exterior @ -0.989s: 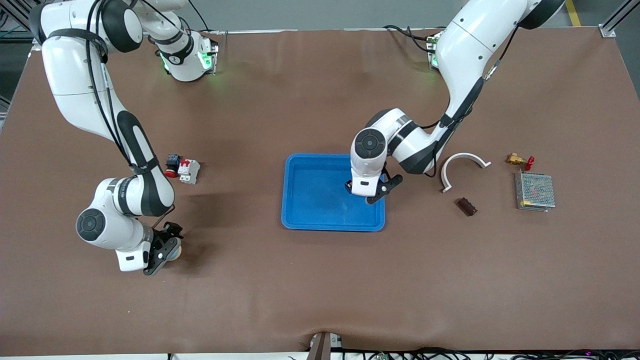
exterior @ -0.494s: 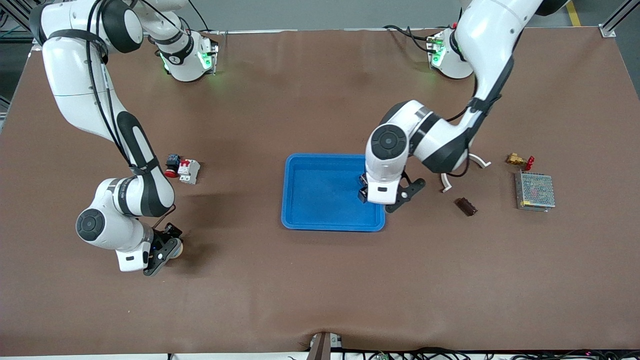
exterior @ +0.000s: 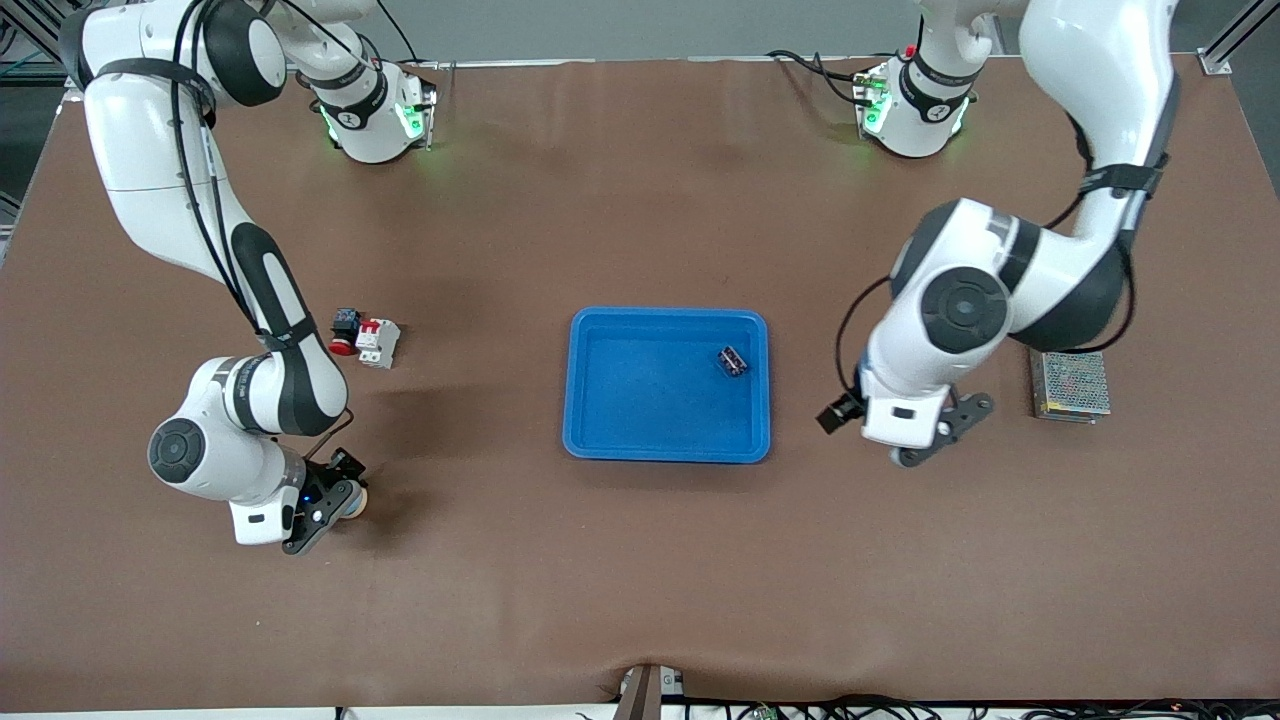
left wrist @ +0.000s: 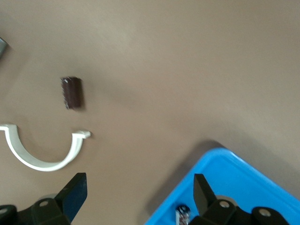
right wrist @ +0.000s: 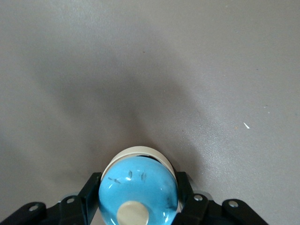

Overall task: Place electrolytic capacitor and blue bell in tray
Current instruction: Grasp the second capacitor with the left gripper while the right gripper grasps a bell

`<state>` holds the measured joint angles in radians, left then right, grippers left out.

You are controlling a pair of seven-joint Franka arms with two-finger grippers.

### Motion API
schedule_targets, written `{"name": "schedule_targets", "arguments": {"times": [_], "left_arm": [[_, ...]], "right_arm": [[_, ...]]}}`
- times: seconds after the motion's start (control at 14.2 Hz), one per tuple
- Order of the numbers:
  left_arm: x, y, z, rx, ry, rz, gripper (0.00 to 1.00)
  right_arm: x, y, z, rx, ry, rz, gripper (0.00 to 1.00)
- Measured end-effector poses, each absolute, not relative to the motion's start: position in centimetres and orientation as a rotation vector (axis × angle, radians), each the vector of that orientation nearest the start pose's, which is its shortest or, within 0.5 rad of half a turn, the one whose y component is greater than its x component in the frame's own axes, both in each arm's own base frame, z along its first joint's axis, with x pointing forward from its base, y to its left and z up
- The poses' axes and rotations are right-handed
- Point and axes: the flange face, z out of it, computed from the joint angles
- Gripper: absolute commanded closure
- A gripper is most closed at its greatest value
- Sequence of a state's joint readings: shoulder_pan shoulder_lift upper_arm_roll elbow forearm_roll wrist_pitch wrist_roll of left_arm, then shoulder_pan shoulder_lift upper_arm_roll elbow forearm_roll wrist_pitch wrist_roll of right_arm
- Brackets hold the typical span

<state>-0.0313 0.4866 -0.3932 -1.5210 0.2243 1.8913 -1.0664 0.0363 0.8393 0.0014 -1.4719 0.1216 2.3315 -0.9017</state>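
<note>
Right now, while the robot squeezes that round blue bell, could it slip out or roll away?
It might slip: the blue bell is a smooth, shiny dome, and the right end effector pinches only its curved sides. It probably won't squash, since it looks hard. If dropped it may roll a little, though its pale flat base ring should help it settle.

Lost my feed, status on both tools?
Left tool open, clear of tray. Capacitor in tray. Right tool shut on blue bell, on the table.
</note>
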Motion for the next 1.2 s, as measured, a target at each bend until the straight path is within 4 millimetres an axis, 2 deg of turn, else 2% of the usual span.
{"name": "schedule_targets", "arguments": {"times": [0.21, 0.42, 0.57, 0.78, 0.99, 1.2], "left_arm": [[65.2, -18.4, 38.7, -2.899, -0.989, 0.073, 0.00], [65.4, -14.4, 36.9, -2.851, -1.061, 0.124, 0.00], [65.1, -12.0, 34.9, -2.825, -1.100, 0.157, 0.00], [64.6, -9.0, 31.4, -2.824, -1.163, 0.152, 0.00], [63.3, -8.1, 27.6, -2.843, -1.182, 0.146, 0.01], [62.1, -7.3, 25.1, -2.846, -1.190, 0.151, 0.10]], "right_arm": [[72.8, 3.6, 20.0, -2.804, -1.195, -0.052, 0.41], [73.4, 5.6, 22.0, -2.840, -1.064, -0.036, 0.41], [73.3, 8.6, 23.6, -2.880, -0.935, -0.038, 0.41], [72.6, 14.7, 26.6, -2.934, -0.737, -0.056, 0.41], [71.2, 20.1, 28.8, -2.967, -0.558, -0.032, 0.41], [69.7, 24.3, 30.1, -2.989, -0.407, -0.014, 0.41]]}}
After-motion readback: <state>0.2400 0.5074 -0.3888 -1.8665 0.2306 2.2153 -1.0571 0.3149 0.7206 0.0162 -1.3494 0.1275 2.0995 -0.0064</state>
